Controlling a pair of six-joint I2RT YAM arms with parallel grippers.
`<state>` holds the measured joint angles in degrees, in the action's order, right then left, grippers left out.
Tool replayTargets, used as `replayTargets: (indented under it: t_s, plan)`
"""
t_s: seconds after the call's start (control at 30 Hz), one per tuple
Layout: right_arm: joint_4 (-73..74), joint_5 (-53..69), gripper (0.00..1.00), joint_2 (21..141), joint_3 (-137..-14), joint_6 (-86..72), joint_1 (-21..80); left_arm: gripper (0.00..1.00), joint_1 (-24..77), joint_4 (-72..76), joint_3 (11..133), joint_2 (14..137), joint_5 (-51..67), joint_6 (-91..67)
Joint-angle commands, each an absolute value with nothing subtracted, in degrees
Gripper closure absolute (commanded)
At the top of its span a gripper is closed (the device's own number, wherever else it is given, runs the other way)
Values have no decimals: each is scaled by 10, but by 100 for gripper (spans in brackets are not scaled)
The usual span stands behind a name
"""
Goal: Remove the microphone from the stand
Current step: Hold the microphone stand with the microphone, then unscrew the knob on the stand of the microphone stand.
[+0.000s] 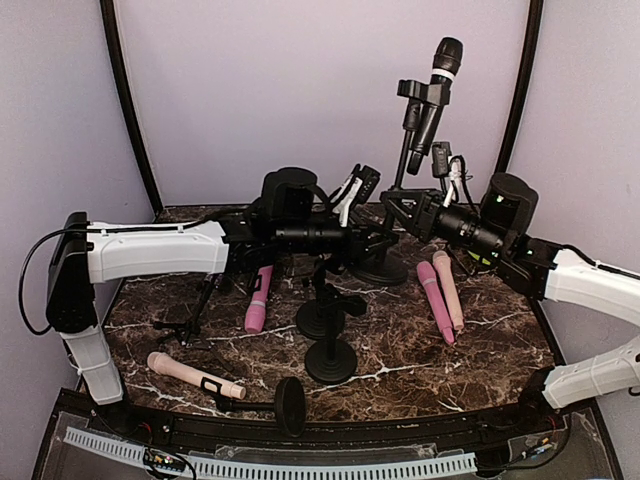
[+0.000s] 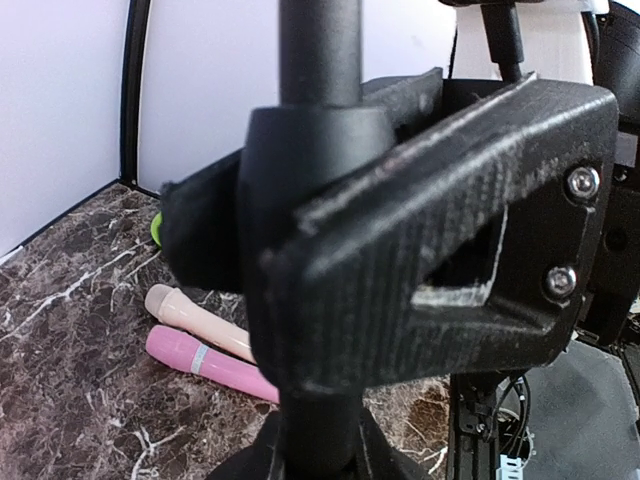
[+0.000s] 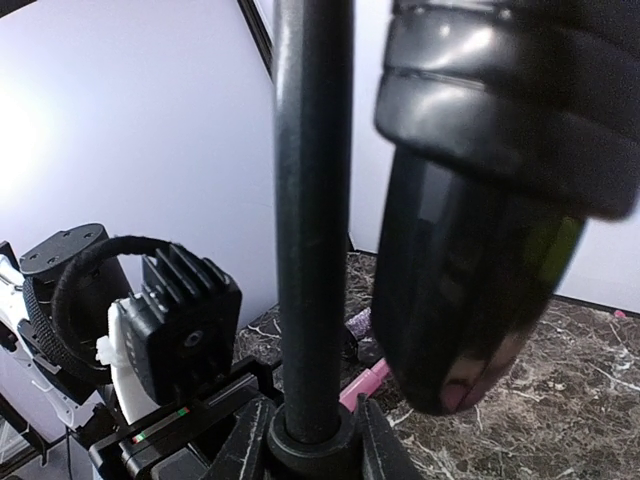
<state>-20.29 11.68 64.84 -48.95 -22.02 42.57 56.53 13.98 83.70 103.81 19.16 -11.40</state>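
Judging by its smooth, rigid black barrel, the microphone should handle stiff, fairly light and a little slippery; the bare body under the clip looks the best hold. It sits tilted in the clip atop the stand, well above both pincers. The left pincer is clamped on the pole. The right pincer straddles the pole with the microphone's tail just above its fingers; I cannot tell whether it squeezes.

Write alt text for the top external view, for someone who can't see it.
A black microphone sits clipped atop a tall stand at the back of a dark marble table, with the left gripper and right gripper both at its pole. Pink microphones and short stands are scattered in front.
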Motion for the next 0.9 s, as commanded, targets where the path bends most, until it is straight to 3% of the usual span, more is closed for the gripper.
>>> replayTargets:
  t_s: [0.0,0.13,0.43,0.6,0.87]
  plan:
    - [-302,171,100,626,-504,-234,426,98,568,155,845,1018,227,-120]
    - [-301,230,99,611,-504,-232,426,100,567,177,824,995,252,-117]
    - [-277,399,92,596,-533,-246,424,100,567,339,741,938,435,-142]
    - [-274,433,86,588,-539,-251,424,100,567,396,724,929,493,-171]
    - [-242,335,58,566,-515,-227,418,100,567,436,700,916,483,-173]
